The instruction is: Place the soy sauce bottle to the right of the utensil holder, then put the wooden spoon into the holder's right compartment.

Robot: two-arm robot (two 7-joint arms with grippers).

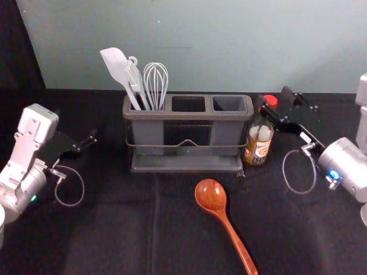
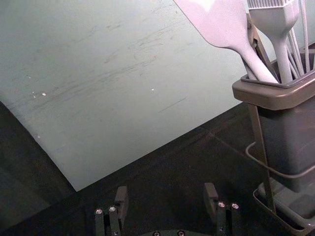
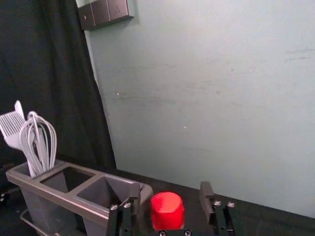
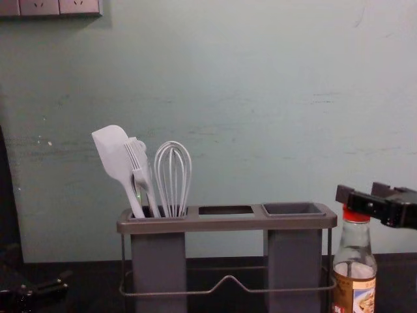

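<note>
My right gripper [image 1: 274,98] is at the soy sauce bottle's red cap, fingers open on either side of it. In the right wrist view the cap [image 3: 167,211] stands between the fingertips of the right gripper [image 3: 170,191], gaps visible both sides. The upright bottle [image 1: 259,143] is close beside the right end of the grey utensil holder [image 1: 189,114]; in the chest view the bottle [image 4: 354,287] has its neck below the gripper. A wooden spoon [image 1: 211,196] lies in front of the holder, handle toward the near edge. My left gripper [image 1: 75,126] idles open at left; its wrist view shows the left gripper [image 2: 166,191].
A white spatula [image 1: 117,67], a brush and a whisk [image 1: 156,83] stand in the holder's left compartment. Its middle and right [image 1: 229,103] compartments hold nothing visible. A pale wall [image 1: 212,46] rises behind the black-covered table [image 1: 114,229].
</note>
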